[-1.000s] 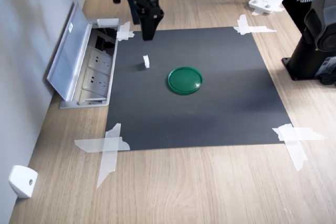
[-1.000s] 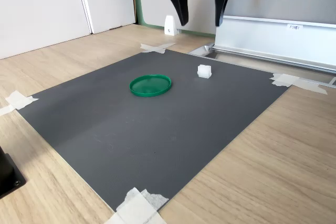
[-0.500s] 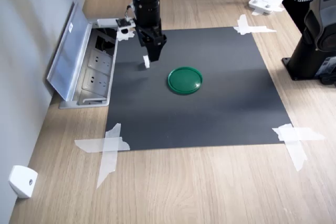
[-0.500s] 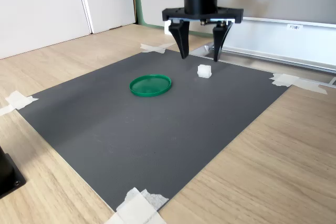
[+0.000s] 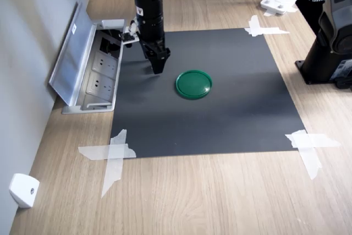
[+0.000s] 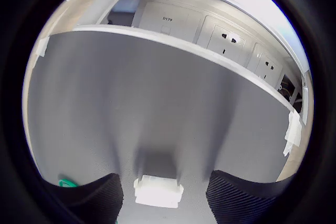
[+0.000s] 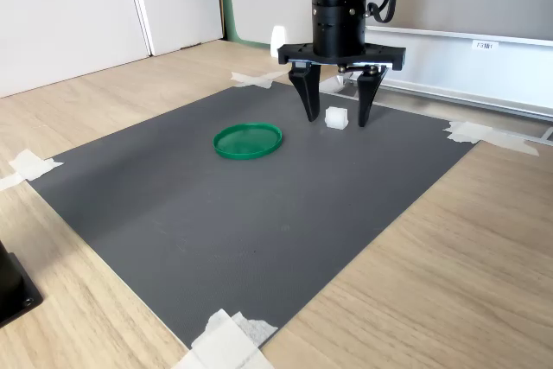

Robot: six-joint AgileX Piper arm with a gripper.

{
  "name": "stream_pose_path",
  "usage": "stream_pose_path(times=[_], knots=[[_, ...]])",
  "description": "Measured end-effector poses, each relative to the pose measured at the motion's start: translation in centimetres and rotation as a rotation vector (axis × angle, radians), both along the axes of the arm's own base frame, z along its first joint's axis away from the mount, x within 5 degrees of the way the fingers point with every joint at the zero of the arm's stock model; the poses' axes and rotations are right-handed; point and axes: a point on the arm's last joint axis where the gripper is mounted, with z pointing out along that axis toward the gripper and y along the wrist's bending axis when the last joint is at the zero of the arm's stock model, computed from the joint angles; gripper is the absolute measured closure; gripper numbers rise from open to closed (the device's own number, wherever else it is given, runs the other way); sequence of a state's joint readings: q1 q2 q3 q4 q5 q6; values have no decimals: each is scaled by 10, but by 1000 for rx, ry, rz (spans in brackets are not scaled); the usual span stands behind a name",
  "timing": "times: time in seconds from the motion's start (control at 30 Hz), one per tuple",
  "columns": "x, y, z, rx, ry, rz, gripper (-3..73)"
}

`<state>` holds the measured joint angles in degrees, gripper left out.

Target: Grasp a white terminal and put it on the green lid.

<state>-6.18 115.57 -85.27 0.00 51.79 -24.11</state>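
The white terminal (image 7: 336,117) stands upright on the black mat (image 7: 259,213), and in the wrist view it (image 6: 158,191) sits right between the two dark fingers (image 6: 100,196). My gripper (image 7: 337,115) is open and low over the mat, one finger on each side of the terminal without touching it. In the first exterior view the gripper (image 5: 157,69) hides the terminal. The green lid (image 5: 193,84) lies flat on the mat a short way to the first exterior view's right of the gripper; in the second exterior view the lid (image 7: 248,140) is to its left.
An open socket box with a raised metal cover (image 5: 88,70) borders the mat just behind the gripper. Tape strips (image 5: 113,155) hold the mat's corners. A black machine base (image 5: 330,53) and a white stand (image 5: 279,1) sit at the first exterior view's right; a white wedge (image 5: 23,190) lies near the wall.
The gripper has come down from high above the mat and slid over the terminal, which now sits between the open fingers. The terminal and lid have not moved.
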Motion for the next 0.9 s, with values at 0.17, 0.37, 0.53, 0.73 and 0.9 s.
stream_pose_path(times=[0.17,0.37,0.53,0.73,0.9], knots=[[0,0,-2,6,5,-2,132],[1,10,-9,3,30,25,319],[1,22,-8,-6,39,61,383],[-5,23,23,-19,-22,103,383],[-19,24,61,-44,-63,176,383]])
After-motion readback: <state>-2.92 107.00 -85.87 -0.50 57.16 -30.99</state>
